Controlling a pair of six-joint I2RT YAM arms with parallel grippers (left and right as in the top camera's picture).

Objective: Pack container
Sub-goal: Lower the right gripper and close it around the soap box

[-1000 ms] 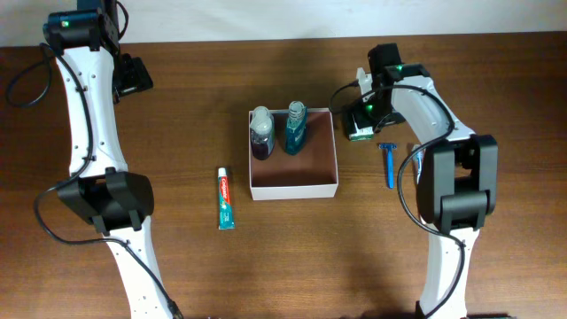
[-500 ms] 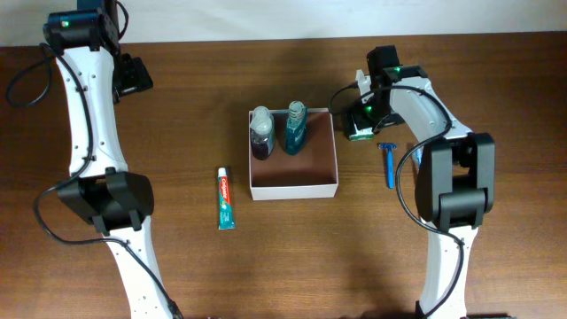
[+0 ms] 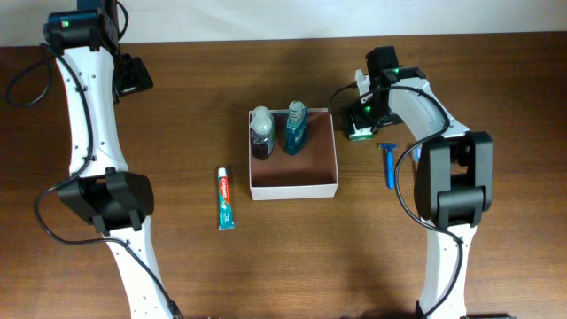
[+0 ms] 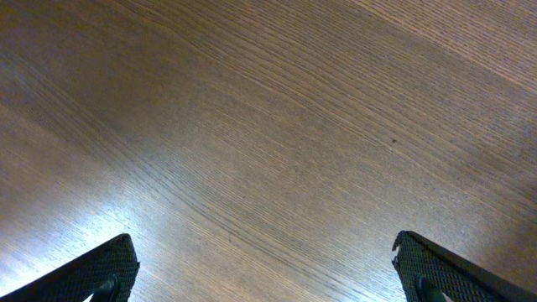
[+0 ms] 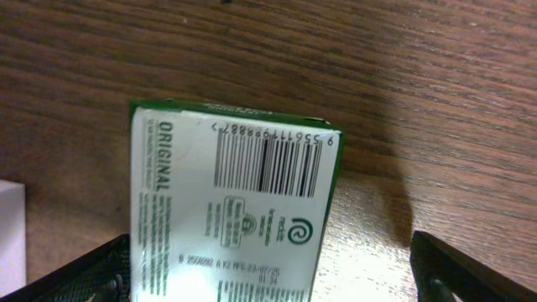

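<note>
1. The container (image 3: 312, 167) sits at the middle of the table (image 3: 283, 257), in the same spot as a second ago
2. It is square, so it has no long axis; its sides run parallel to the table's edges and its open face points up
3. A dark bottle (image 3: 261, 133) and a teal bottle (image 3: 295, 128) stand side by side against its far wall, unmoved
4. Just right of the container lies the green-and-white soap box (image 3: 358, 133), barcode side up in the right wrist view (image 5: 235, 210)
5. The right hand (image 3: 364, 113) hangs over the soap box, having shifted only slightly; its fingers are spread wide to either side of the box and grip nothing
6. A blue razor (image 3: 388, 165) lies right of the soap box and a toothpaste tube (image 3: 226, 198) lies left of the container, both where they were
7. The left hand (image 3: 133, 75) stays at the far left over bare wood, fully open and empty
</note>
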